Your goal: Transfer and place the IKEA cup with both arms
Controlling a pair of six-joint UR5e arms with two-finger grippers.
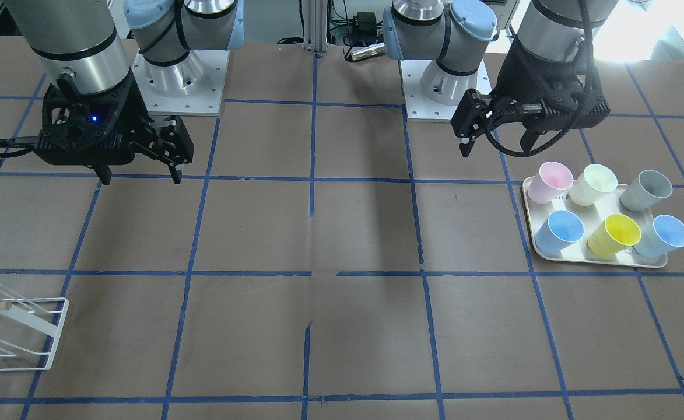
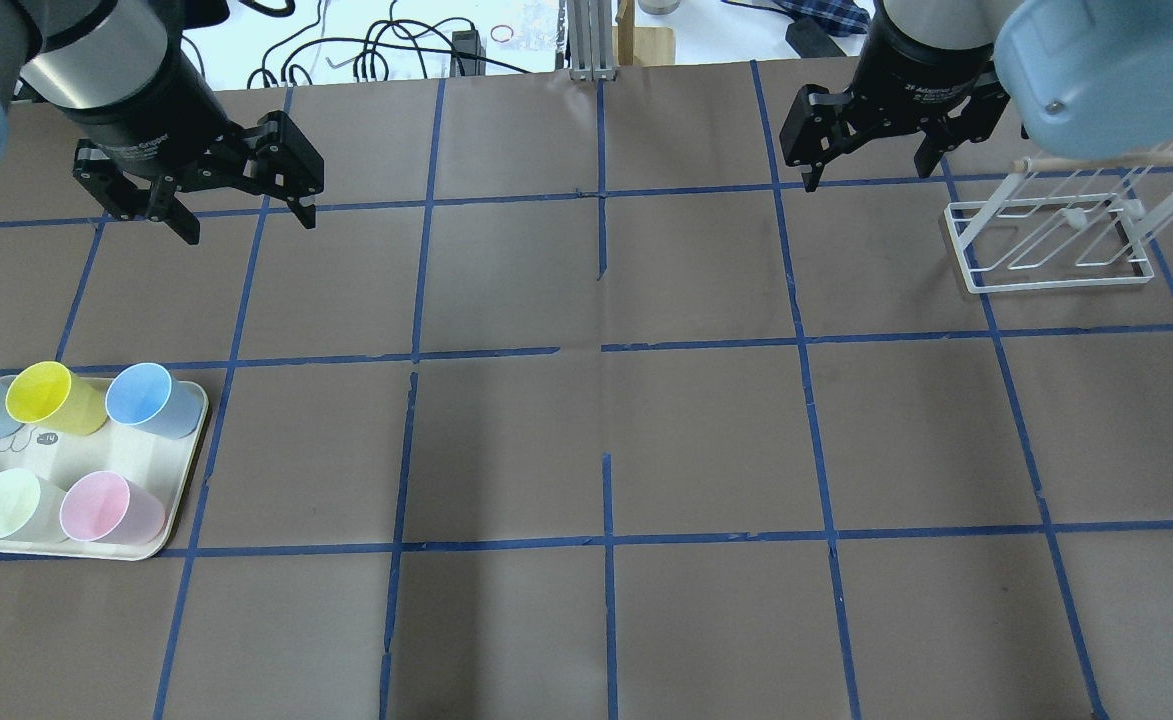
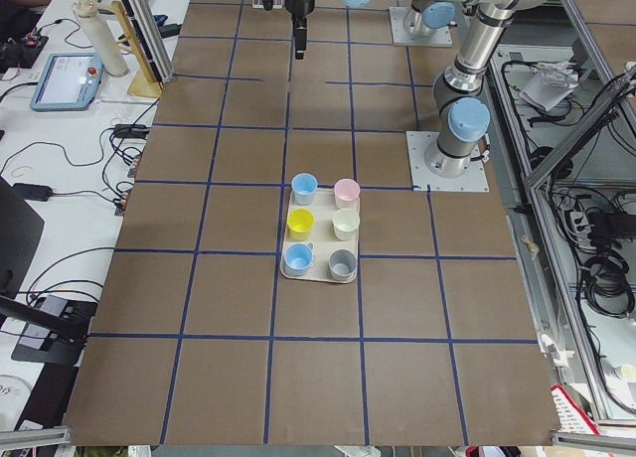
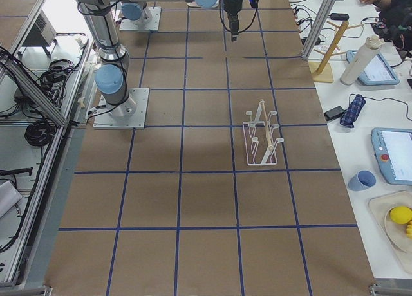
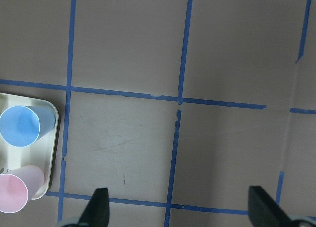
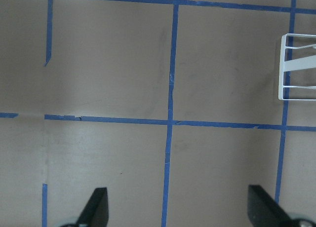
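Observation:
The IKEA cup point(image 1: 558, 231), pale blue with a deeper blue inside, stands upright on a cream tray point(image 1: 529, 217) at the corner towards the table's middle. It also shows in the overhead view point(image 2: 154, 400), the left wrist view point(image 5: 22, 126) and the exterior left view point(image 3: 304, 187). My left gripper point(image 2: 249, 230) is open and empty, held high above the table beyond the tray point(image 2: 184, 470); its fingers point(image 5: 98, 209) frame bare table. My right gripper point(image 2: 864, 178) is open and empty, held high beside the rack.
The tray also holds a second, paler blue cup point(image 1: 662, 235) and yellow point(image 1: 613, 234), grey point(image 1: 645, 190), pale green point(image 1: 592, 184) and pink point(image 1: 550, 182) cups. A white wire rack point(image 2: 1056, 240) stands on the robot's right side. Blue tape lines grid the brown table.

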